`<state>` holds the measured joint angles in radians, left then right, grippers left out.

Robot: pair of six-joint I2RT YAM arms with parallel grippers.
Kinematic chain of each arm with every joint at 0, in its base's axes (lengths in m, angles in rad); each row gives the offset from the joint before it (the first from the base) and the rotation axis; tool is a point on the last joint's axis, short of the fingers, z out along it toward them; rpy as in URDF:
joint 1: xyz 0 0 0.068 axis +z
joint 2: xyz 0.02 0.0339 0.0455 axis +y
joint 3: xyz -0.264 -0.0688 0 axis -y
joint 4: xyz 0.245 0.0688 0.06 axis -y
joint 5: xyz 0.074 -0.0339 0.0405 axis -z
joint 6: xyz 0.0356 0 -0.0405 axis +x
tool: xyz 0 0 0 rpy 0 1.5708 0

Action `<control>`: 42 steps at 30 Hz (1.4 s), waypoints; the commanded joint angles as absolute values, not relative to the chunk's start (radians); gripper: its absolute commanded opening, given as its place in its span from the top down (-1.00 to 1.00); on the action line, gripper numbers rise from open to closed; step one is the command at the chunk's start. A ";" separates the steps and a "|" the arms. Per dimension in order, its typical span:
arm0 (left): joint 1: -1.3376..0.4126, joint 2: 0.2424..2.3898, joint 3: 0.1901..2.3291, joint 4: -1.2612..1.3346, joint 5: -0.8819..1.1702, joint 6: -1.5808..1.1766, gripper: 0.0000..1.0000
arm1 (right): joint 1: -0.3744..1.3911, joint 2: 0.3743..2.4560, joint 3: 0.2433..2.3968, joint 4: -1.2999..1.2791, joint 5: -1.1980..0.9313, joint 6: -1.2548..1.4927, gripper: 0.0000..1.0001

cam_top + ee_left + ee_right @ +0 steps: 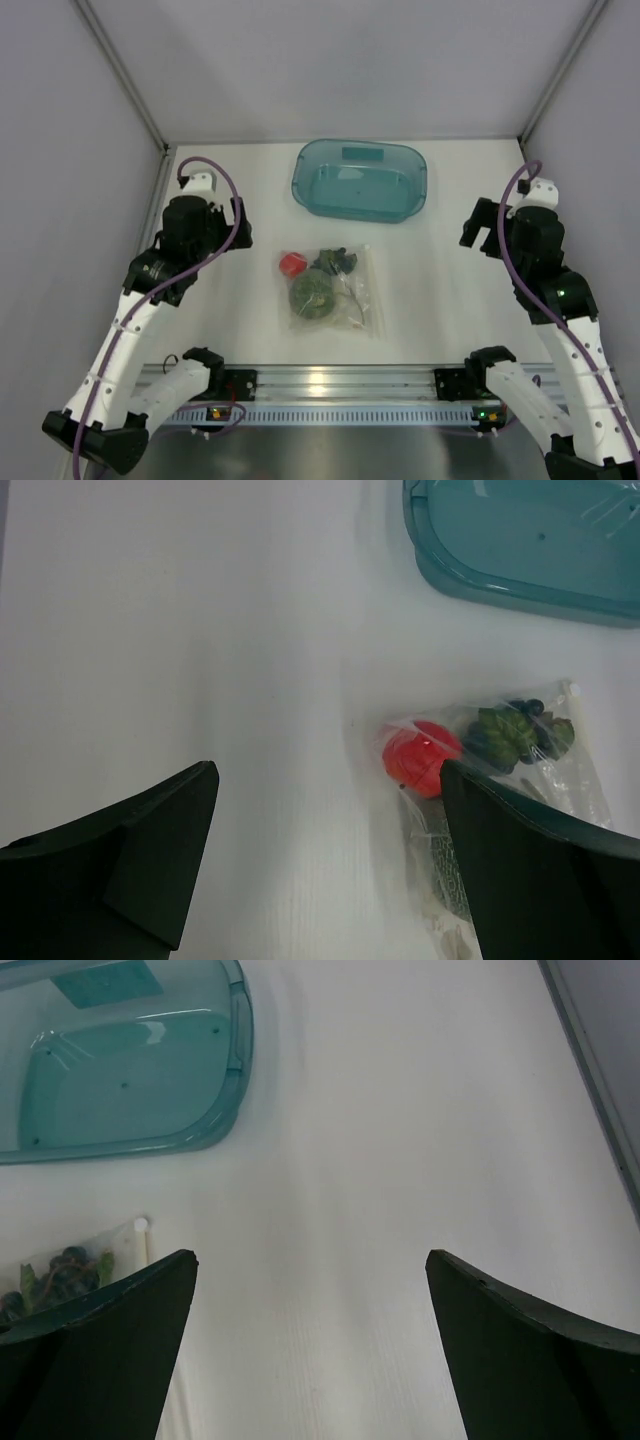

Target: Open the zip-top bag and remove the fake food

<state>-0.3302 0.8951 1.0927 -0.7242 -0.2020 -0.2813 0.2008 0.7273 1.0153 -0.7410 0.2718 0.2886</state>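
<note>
No step had begun. The zip-top bag (332, 290) lay flat just on the near side of the teal tray (424, 190), apart from it, with the fake food (311, 294) inside. The left gripper (325, 820) and right gripper (310, 1280) hung either side, fingers spread, holding nothing. The bag looked near square, with no clear long axis. Its zip strip (141, 1228) seemed to follow the right edge, running away from the tray. Next, I judged, I'd pin one lip and pinch the other.

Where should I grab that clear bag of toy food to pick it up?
Probably pinch the zip-top bag at its empty right edge, from above with the right gripper. It lies flat on the table and the fake food bunches toward its left, leaving thin film there.
</note>
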 commanded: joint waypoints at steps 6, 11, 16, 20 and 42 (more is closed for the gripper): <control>-0.334 0.968 1.180 -0.680 -0.037 -0.256 -0.97 | 0.207 0.721 1.016 -0.695 0.209 0.267 -0.99; -0.334 1.097 1.244 -0.673 0.216 -0.210 -0.97 | 0.207 0.718 0.990 -0.666 0.184 0.278 -0.99; -0.354 1.343 1.345 -0.663 0.472 -0.198 -0.97 | 0.207 0.696 0.947 -0.606 0.109 0.294 -0.99; -0.446 1.508 1.411 -0.629 0.470 -0.224 -0.97 | 0.207 0.687 0.917 -0.560 0.055 0.307 -0.99; -0.715 2.019 1.629 -0.607 0.207 0.069 -0.97 | 0.207 0.627 0.899 -0.558 -0.163 0.270 -0.99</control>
